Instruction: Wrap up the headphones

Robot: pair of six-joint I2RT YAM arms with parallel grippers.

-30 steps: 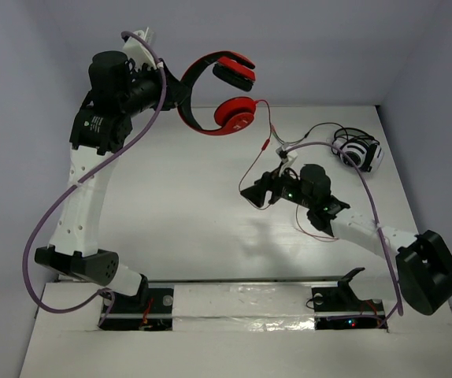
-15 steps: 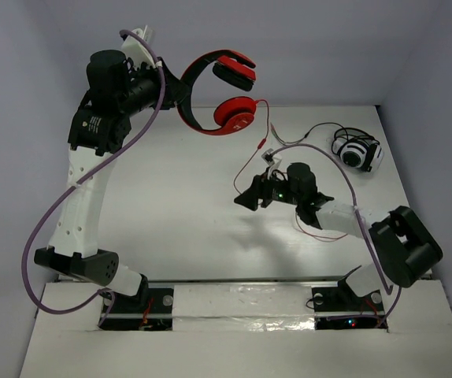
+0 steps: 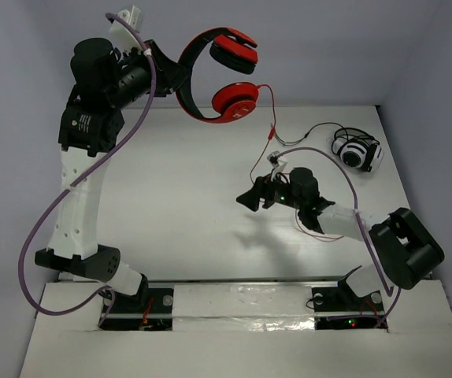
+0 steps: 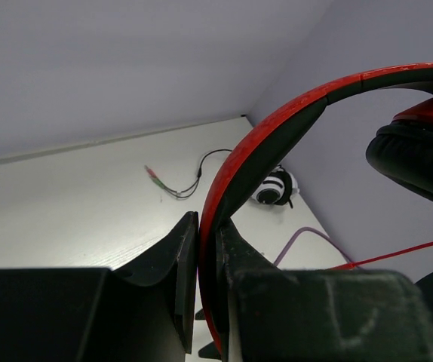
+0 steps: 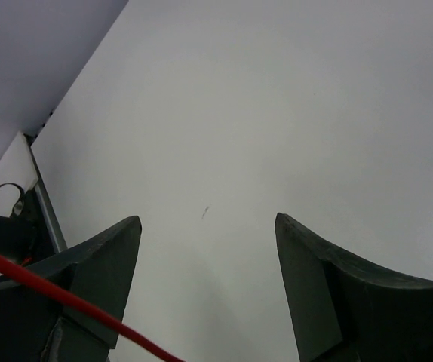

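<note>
The red headphones (image 3: 218,75) hang high in the air at the back, held by their red-and-black headband (image 4: 269,143). My left gripper (image 3: 169,79) is shut on that headband, its jaws pressed on both sides of the band (image 4: 207,249). A black ear pad (image 4: 416,158) shows at the right of the left wrist view. The thin red cable (image 3: 272,126) hangs from the lower earcup down to the table by my right arm. My right gripper (image 3: 251,198) is open and empty above the table middle, and the red cable (image 5: 50,290) crosses in front of its left finger.
Small white and black headphones (image 3: 358,151) with a dark cable lie at the back right of the table, also seen in the left wrist view (image 4: 273,188). Purple walls close in the back and sides. A purple hose (image 3: 92,173) loops along my left arm.
My left arm has lifted the red headphones higher. My right arm has folded in, and its gripper has shifted slightly left while staying open.
</note>
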